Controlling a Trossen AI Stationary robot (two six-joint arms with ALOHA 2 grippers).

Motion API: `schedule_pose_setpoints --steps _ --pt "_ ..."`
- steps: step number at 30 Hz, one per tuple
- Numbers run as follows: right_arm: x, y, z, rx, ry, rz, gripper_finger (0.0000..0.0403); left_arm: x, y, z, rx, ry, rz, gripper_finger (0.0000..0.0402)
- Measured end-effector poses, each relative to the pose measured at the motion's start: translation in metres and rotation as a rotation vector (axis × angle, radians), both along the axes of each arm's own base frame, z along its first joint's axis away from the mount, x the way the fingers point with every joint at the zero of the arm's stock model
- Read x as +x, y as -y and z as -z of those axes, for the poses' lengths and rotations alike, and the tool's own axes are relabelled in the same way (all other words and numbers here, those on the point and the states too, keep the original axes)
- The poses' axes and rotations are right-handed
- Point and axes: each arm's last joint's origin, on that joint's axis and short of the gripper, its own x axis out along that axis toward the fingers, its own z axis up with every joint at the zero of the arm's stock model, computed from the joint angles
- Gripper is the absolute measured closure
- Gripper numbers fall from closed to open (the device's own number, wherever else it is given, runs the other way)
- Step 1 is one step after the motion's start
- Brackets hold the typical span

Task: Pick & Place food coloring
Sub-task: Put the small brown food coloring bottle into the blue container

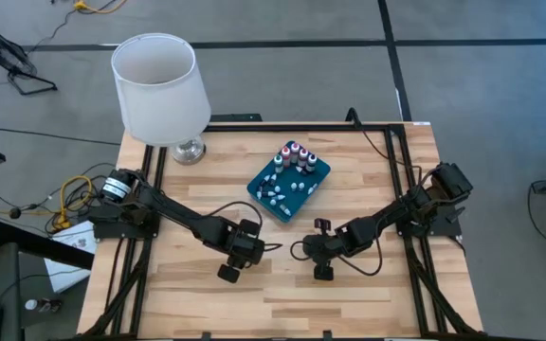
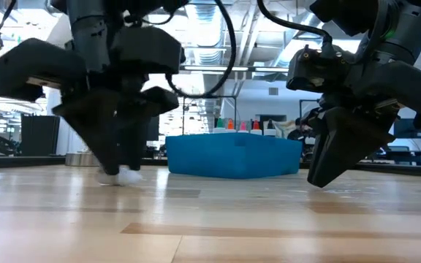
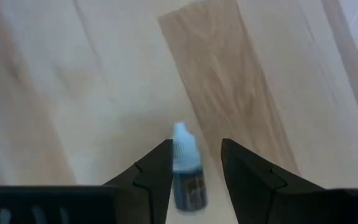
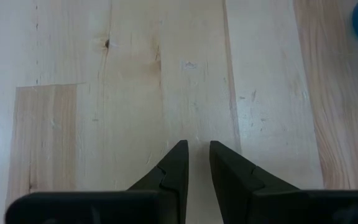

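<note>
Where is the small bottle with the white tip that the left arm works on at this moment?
It lies on the wooden table between the fingers of the left gripper, in front of the teal tray; the bottle shows best in the left wrist view.

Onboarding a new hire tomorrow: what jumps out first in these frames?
The teal tray of tiny bottles at the table's middle, with a white lamp at the far left corner. Nearer the front, the left tool straddles a single bottle lying on the wood, jaws open. The right tool hangs beside it over bare table, holding nothing.
</note>
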Motion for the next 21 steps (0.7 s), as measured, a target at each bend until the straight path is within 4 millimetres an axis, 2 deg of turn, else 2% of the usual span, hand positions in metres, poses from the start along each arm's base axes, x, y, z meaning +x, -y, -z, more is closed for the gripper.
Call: schedule_pose_setpoints --steps 5,21 --pt "0.0013 -0.0008 -0.0009 0.015 0.012 0.003 0.0344 0.0051 0.0008 0.0126 -0.032 -0.020 0.009 0.0272" --pt "0.0016 -0.0013 -0.0009 0.029 0.012 -0.005 0.0344 0.0023 -0.0012 0.0138 0.028 -0.051 0.058 0.0272"
